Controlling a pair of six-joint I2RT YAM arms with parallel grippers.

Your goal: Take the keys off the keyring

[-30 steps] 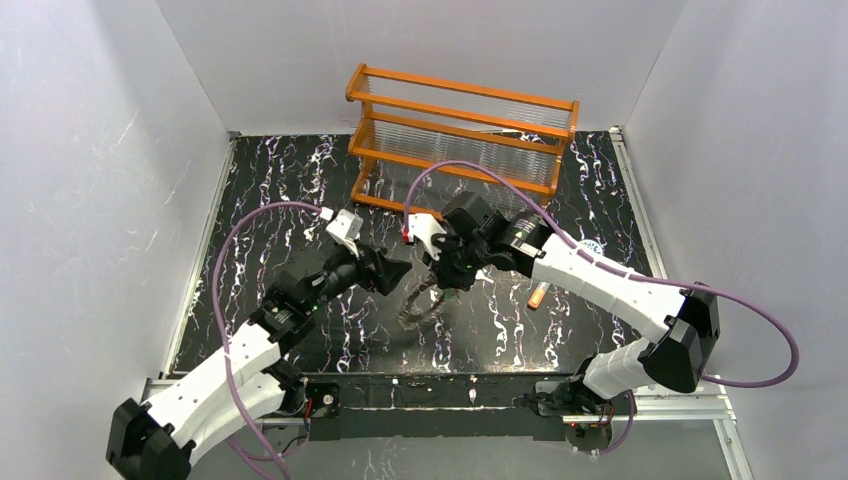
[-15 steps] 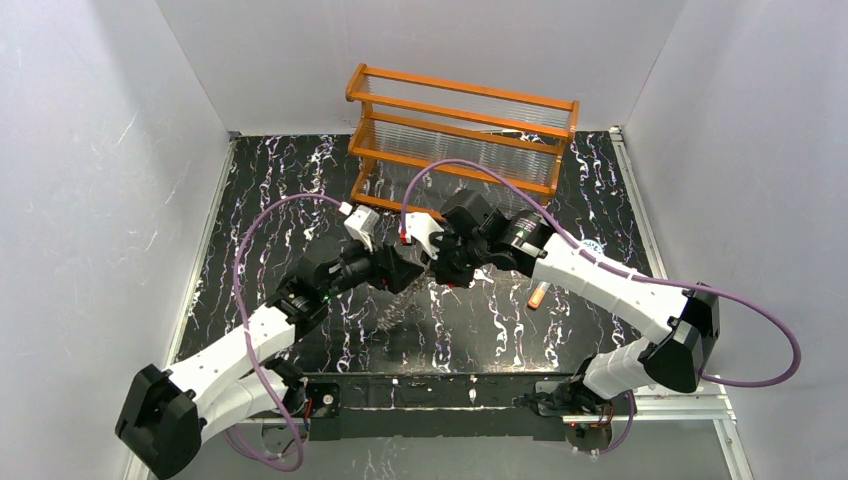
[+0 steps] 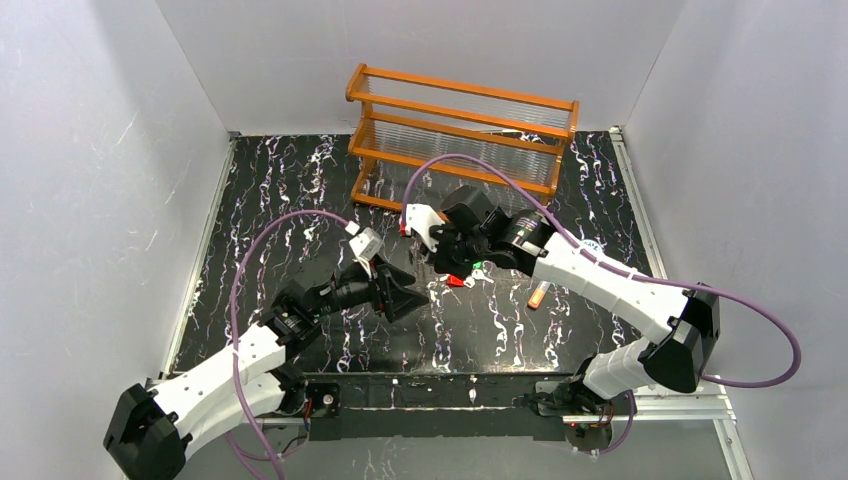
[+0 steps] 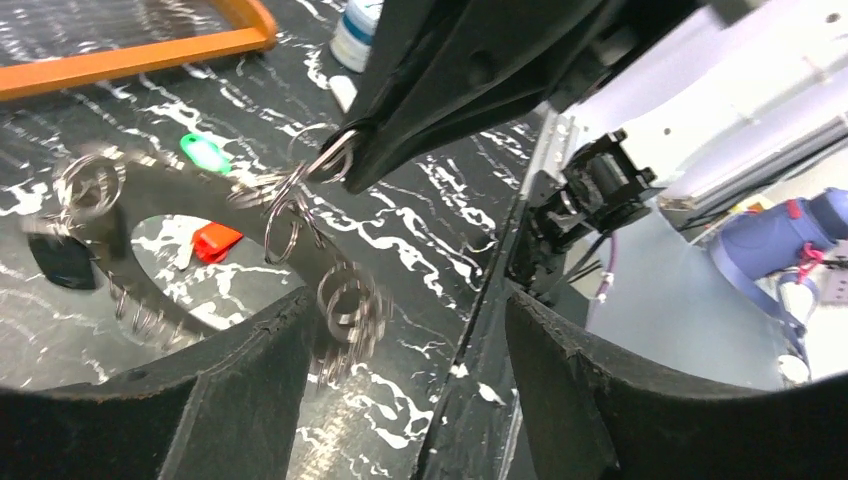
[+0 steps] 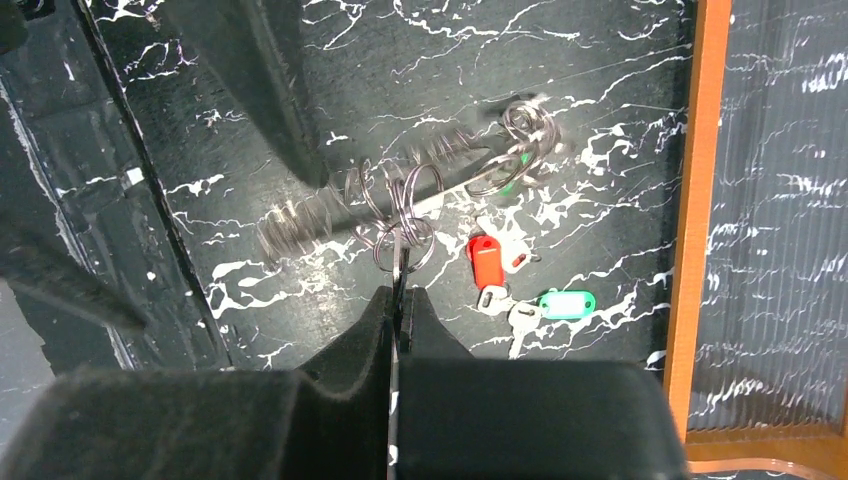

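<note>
My right gripper (image 5: 400, 296) is shut on a small silver split ring (image 5: 400, 240). The dark-grey toothed keyring (image 4: 140, 188) hangs from that ring above the table, blurred, with several other split rings on it. Two keys lie loose on the table below: one with a red head (image 5: 486, 262) and one with a green head (image 5: 565, 300); they also show as the red key (image 3: 455, 281) and the green key (image 3: 478, 267). My left gripper (image 4: 410, 385) is open just left of and below the right one. A cluster of split rings (image 4: 345, 300) hangs beside its left finger (image 4: 200, 400), not clamped.
An orange rack (image 3: 460, 135) with clear ribbed shelves stands at the back. A clear tube with an orange cap (image 3: 537, 296) lies right of the grippers. A small blue-white lid (image 3: 590, 245) sits further right. White walls enclose the black marbled table (image 3: 270, 190).
My left gripper has swung right, then come nearer, ending close under the right gripper. The keyring swings and blurs. My right gripper has stayed shut, shifting only slightly.
</note>
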